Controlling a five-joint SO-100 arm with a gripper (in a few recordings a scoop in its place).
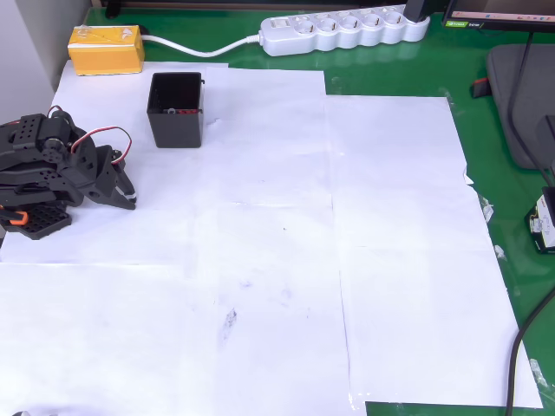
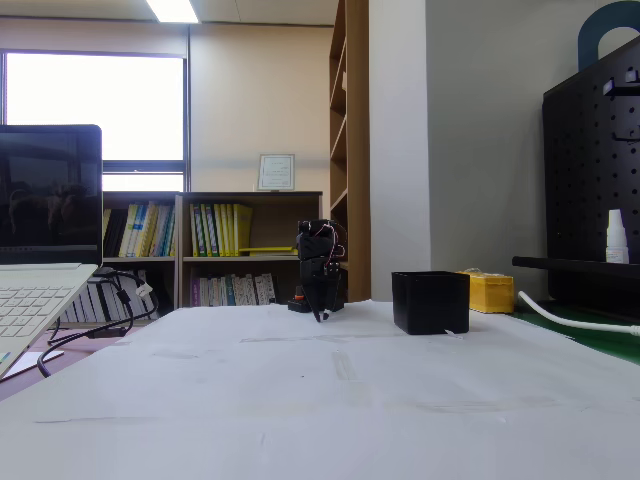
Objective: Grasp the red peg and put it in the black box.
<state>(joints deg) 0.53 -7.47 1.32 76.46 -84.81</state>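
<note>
From the overhead view I judge the job essentially done: a small speck of dark red, which I take to be the red peg (image 1: 173,111), lies on the floor of the black box (image 1: 176,109), against the wall nearest the camera's bottom edge. It is tiny, so I can't be fully certain of it, but I see no red peg anywhere on the white paper (image 1: 260,217).

The arm is folded up at the left of that view, well apart from the box, with the gripper (image 1: 128,196) low over the paper and pointing toward the sheet's middle. Its jaws look drawn together with nothing between them.

In the fixed view the box's walls hide its contents, and the gripper (image 2: 318,312) hangs point-down beside the base.

I see nothing left but to confirm the peg sits inside.
</note>
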